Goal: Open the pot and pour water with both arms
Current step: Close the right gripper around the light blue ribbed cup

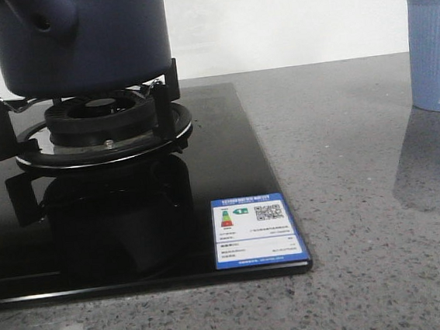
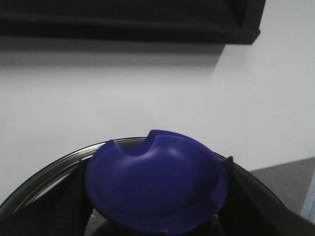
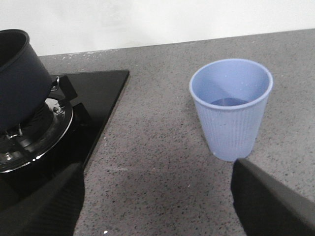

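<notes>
The pot (image 1: 75,38) sat on the burner (image 1: 101,126). My left gripper (image 2: 156,223) gripped the blue lid knob (image 2: 155,187), so opening was in hand. My right gripper (image 3: 157,216) stood open near the cup (image 3: 231,105); next it should fetch it.

The right hand (image 3: 157,206) is showing as two broad, flat fingers (image 3: 42,206) in the right wrist view, one at each side of the hand's midline. Each finger is appearing matte black with a faint woven sheen, tapering to a straight slanted edge; the other finger (image 3: 273,201) is reading slightly greyer along its upper face. The left hand (image 2: 157,216) is showing only dark, matte black finger surfaces (image 2: 49,211) at either side in the left wrist view. Cables, screws and markings are not showing on either hand.
</notes>
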